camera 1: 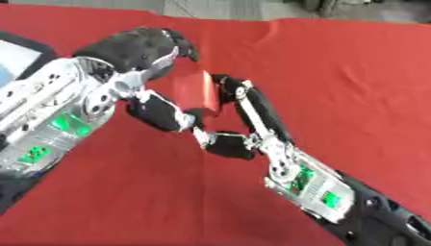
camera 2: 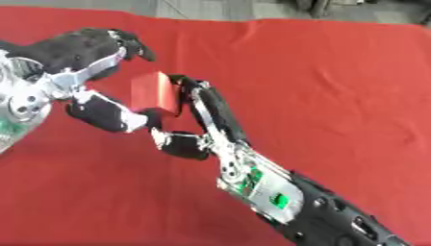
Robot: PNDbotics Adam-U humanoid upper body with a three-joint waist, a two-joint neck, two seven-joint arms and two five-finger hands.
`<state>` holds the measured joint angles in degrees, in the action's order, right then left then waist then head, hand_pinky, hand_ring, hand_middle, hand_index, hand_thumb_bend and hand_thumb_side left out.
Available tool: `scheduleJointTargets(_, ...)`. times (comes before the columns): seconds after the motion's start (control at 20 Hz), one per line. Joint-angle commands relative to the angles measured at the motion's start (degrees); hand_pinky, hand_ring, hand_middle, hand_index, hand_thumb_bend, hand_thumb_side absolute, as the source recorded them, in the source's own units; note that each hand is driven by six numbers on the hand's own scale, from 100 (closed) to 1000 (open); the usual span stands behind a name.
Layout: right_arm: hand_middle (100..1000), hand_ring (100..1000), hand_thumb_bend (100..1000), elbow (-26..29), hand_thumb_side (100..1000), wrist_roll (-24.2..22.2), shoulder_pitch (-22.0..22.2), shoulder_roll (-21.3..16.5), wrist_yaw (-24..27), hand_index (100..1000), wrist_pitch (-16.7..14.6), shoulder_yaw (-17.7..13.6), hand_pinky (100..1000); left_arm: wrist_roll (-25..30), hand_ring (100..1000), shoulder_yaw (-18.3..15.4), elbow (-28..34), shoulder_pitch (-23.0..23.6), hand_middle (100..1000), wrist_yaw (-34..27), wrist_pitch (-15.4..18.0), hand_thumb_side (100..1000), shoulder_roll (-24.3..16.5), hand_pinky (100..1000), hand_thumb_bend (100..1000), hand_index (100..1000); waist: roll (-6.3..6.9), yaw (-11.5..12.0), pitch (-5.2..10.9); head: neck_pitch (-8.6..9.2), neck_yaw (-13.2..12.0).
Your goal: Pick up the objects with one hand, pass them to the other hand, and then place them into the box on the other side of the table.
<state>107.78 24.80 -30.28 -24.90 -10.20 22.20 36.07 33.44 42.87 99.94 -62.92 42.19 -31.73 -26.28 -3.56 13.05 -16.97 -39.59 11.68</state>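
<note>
Above mid-table, nearer the left edge: red block [camera 2: 153, 93] pinched in right hand [camera 2: 189, 113], fingers closed on it. Left hand [camera 1: 147, 53] spread, just beside block's left face, thumb below. Handover pending; block stands upright between both

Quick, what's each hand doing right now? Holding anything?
Left hand: fingers spread beside the red block; not gripping it.
Right hand: shut on the red block.

Red tablecloth [camera 1: 353, 86], grey floor [camera 1: 219, 7] beyond.
</note>
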Motion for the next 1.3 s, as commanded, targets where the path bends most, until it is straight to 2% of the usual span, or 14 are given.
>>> scheduleJointTargets(0.05,355,762,100,1.1,100,-0.2,-0.9,-0.2,0.0,519,-0.1,-0.1,722,-0.2,804,-0.3,-0.2,-0.8,808,0.1,-0.5,375,0.2,823,398,863,0.24,-0.1,0.85,0.75,-0.2)
scheduleJointTargets(0.35,355,763,100,1.7,100,-0.5,-0.9,-0.4,0.0,520,-0.1,-0.1,722,0.5,804,-0.1,-1.1,-0.5,807,-0.4,-0.5,414,0.5,823,406,860,0.23,-0.2,0.8,0.55,-0.3)
scheduleJointTargets(0.75,372,766,100,2.0,100,-0.3,-0.9,-0.4,-0.3,518,-1.0,0.0,722,0.5,801,0.0,-2.6,-0.5,801,0.0,-0.4,402,1.2,819,387,850,0.22,-0.3,0.66,0.61,-0.5)
scheduleJointTargets(1.05,374,767,100,1.7,100,-0.2,-0.9,-0.4,-0.4,517,-1.2,0.2,722,-0.8,785,0.1,-2.8,-0.4,781,-0.2,-0.9,257,1.4,799,244,800,0.25,-0.3,0.54,0.6,-0.5)
scheduleJointTargets(1.3,374,767,100,1.7,100,-0.3,-0.8,-0.5,-0.5,516,-1.3,0.2,722,-1.9,759,0.2,-2.7,-0.5,753,-0.6,-1.6,183,1.4,777,142,739,0.27,-0.4,0.55,0.64,-0.6)
